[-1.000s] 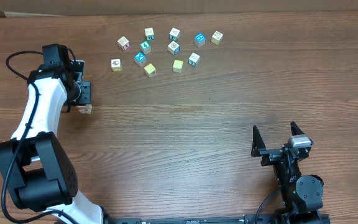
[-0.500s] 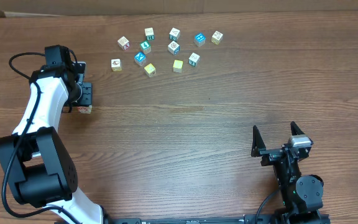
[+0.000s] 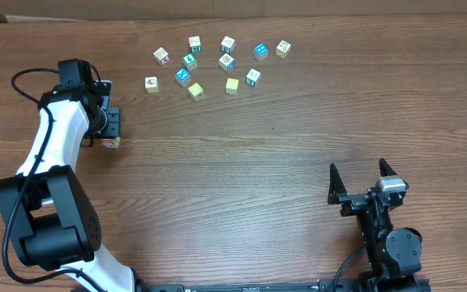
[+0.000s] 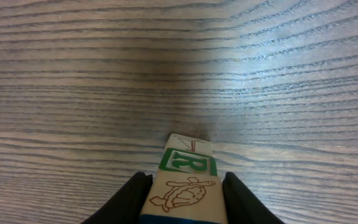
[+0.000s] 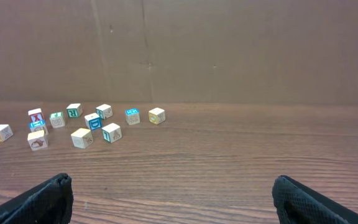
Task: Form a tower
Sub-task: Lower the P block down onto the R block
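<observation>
**Left fingers point(image 4: 131, 200) flank the tower point(image 4: 187, 186) near the worktop's point(image 3: 298, 138) left edge; right fingers point(image 5: 45, 202) are spread.**

Overhead: the left arm point(image 3: 55, 138) reaches along the left edge, and its black head hides most of the tower point(image 3: 111, 143), of which only a small tan bit shows. Loose cubes point(image 3: 226, 62) lie scattered near the far edge, well apart from the tower. The right fingers point(image 3: 333, 180) stand wide apart near the front right corner, holding nothing.
Left wrist: the tower shows a blue strip, a turtle drawing and a green R. A finger stands close on each side of the turtle cube; I cannot tell whether they pinch it.
Right wrist: both fingertips sit at the bottom corners, with bare worktop between them and the loose cubes point(image 5: 82, 137) far off on the left.
</observation>
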### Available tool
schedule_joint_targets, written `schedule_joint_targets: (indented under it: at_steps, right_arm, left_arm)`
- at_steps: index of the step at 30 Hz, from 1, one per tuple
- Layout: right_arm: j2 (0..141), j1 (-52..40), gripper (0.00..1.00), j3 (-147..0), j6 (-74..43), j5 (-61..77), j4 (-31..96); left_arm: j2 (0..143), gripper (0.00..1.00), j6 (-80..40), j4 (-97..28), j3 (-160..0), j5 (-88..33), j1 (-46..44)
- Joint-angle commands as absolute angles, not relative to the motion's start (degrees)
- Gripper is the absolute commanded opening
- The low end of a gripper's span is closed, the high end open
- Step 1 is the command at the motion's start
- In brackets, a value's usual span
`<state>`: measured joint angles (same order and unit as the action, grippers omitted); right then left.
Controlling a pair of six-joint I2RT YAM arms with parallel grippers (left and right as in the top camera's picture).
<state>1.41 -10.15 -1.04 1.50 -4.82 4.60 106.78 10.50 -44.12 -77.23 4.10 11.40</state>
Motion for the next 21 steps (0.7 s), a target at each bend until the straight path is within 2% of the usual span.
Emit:
schedule_joint_targets:
  at_steps: [1, 8, 21]
  right_arm:
    - [1.4, -10.0, 1.00, -0.4, 1.6, -4.8, 4.4]
    - [1.4, -10.0, 1.00, -0.4, 1.6, -4.8, 4.4]
    - [1.4, -10.0, 1.00, -0.4, 1.6, -4.8, 4.4]
  left_arm:
    - [107.5, 0.38, 10.3, -44.1, -77.1, 3.6, 11.7]
    - [107.4, 0.41, 10.8, -45.5, -78.7, 4.3, 11.7]
    - [107.4, 0.36, 11.6, -46.2, -79.3, 6.2, 11.7]
